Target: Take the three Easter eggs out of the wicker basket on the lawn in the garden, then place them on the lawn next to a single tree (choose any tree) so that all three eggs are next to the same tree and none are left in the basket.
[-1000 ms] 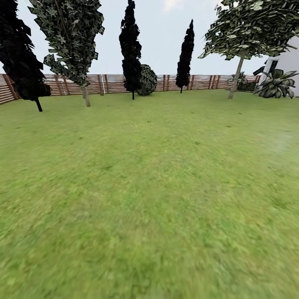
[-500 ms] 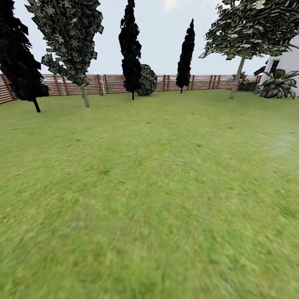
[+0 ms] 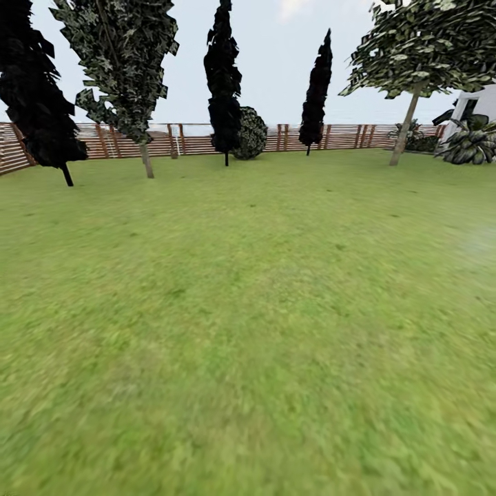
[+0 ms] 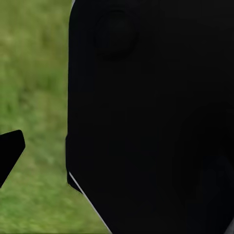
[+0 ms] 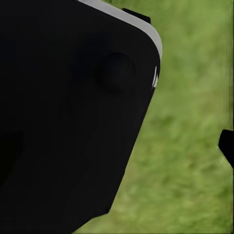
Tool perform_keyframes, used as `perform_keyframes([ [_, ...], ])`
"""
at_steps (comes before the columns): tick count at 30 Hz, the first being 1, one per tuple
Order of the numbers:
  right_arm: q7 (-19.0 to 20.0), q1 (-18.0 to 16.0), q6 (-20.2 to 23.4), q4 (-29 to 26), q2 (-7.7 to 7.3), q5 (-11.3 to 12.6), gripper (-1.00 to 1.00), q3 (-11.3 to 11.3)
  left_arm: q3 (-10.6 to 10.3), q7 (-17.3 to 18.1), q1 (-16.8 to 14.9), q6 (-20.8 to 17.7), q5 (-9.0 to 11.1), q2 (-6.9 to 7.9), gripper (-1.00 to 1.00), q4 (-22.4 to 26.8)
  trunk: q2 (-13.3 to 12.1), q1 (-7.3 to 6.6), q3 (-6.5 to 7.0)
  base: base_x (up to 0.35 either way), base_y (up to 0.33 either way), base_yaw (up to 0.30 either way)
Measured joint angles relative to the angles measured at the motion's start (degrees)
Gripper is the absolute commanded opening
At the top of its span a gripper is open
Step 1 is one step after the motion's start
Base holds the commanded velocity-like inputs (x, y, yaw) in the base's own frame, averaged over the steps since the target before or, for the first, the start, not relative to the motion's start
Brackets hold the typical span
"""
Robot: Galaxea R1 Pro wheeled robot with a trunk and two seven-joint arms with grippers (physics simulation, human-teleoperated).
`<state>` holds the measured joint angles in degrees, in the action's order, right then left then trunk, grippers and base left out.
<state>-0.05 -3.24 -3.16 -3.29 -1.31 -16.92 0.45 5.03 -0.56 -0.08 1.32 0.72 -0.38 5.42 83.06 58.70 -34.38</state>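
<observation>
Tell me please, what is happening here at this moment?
Nothing is being handled right now. The head view looks across an open lawn toward a brown slat fence. Pale-trunked trees stand at the left and at the right, with thin black trees and a round dark bush between them. The wrist views show dark robot parts over grass, so the state of the grippers cannot be told.
</observation>
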Motion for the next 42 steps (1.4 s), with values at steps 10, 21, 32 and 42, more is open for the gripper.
perform_keyframes([
  [10, 0.0, 0.0, 0.1, -0.1, -0.21, -0.7, 1.00, 0.2, 0.0, 0.0, 0.0, 0.0, 0.0, 0.05, 1.00, 0.0, 0.0, 0.00, 0.00, 0.327, 0.000, 0.081],
  [21, -0.1, 0.0, -1.5, -0.4, 0.22, -0.5, 1.00, 0.1, 0.0, 0.0, 0.0, 0.0, 0.0, 0.06, 1.00, 0.0, 0.0, 0.00, 0.00, 0.327, 0.000, 0.001],
  [32, -0.1, 0.0, -1.6, -0.2, 0.28, -0.7, 1.00, 0.0, 0.0, 0.0, 0.0, 0.0, 0.0, 0.06, 1.00, 0.0, 0.0, 0.00, 0.00, 0.327, 0.000, 0.152],
  [42, -0.1, 0.0, -1.6, -0.2, 0.27, -0.7, 1.00, 0.2, 0.0, 0.0, 0.0, 0.0, 0.0, 0.06, 1.00, 0.0, 0.0, 0.00, 0.00, 0.327, 0.000, 0.232],
])
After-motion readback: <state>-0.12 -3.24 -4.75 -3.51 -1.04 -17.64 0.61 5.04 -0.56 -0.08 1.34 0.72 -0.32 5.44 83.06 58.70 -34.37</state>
